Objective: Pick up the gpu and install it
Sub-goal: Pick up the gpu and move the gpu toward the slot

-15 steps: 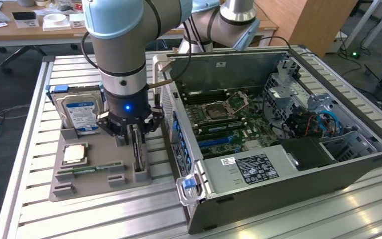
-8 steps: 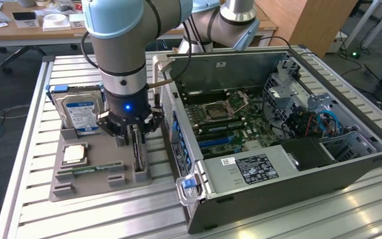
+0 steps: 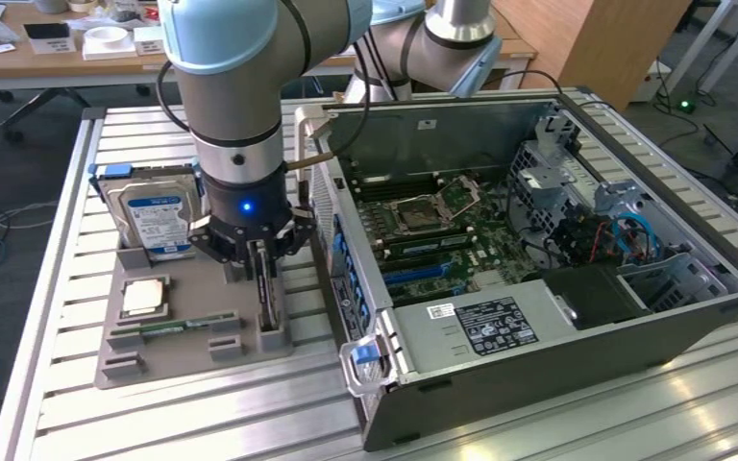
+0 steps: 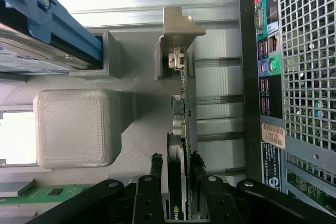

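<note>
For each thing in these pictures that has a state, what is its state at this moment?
gpu: standing on edge in the grey holder, not lifted.
gripper: partly closed, with its fingers one on each side of the gpu.
hard drive: upright in its slot of the holder.
memory stick: standing on edge in the holder.
computer case: on its side, side panel off, inside exposed.

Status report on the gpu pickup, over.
Gripper partly closed, jaws astride the gpu. It stands on edge in the gray holder, not lifted. Computer case close beside, not touching.
</note>
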